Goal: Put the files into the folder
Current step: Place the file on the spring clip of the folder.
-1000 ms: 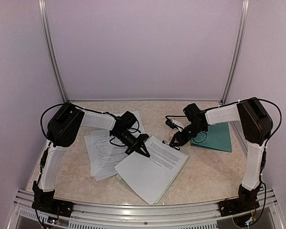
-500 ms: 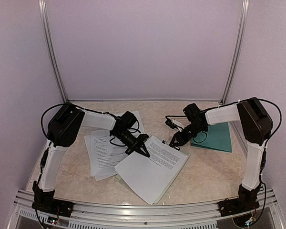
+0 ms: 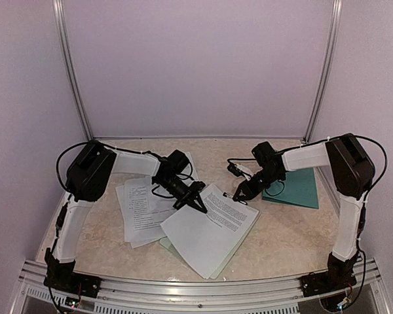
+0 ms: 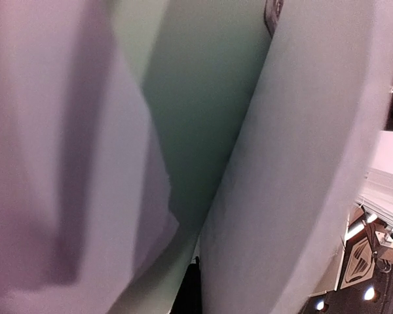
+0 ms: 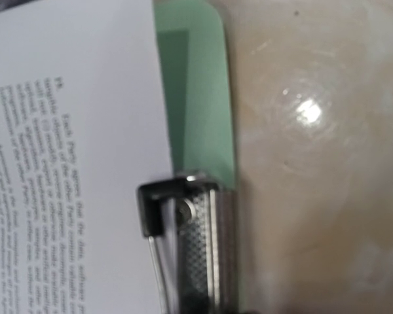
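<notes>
Pale green clipboard [image 5: 196, 98] in the middle of the surface [image 3: 281, 242]. At its far-left edge, left tool [image 3: 198, 205] pinched shut on the top sheet [image 3: 193, 242], printed side up and bowed off the board. At its far corner, right tool [image 3: 238, 195] down at the metal clip [image 5: 200, 255]; cannot tell whether clamped on it. Under the clip, a printed sheet [image 5: 72, 163]. Left of the clipboard, loose sheets [image 3: 139, 212] flat beneath the left arm. Right of it, dark teal folder [image 3: 301, 190] lying flat, partly under the right arm
</notes>
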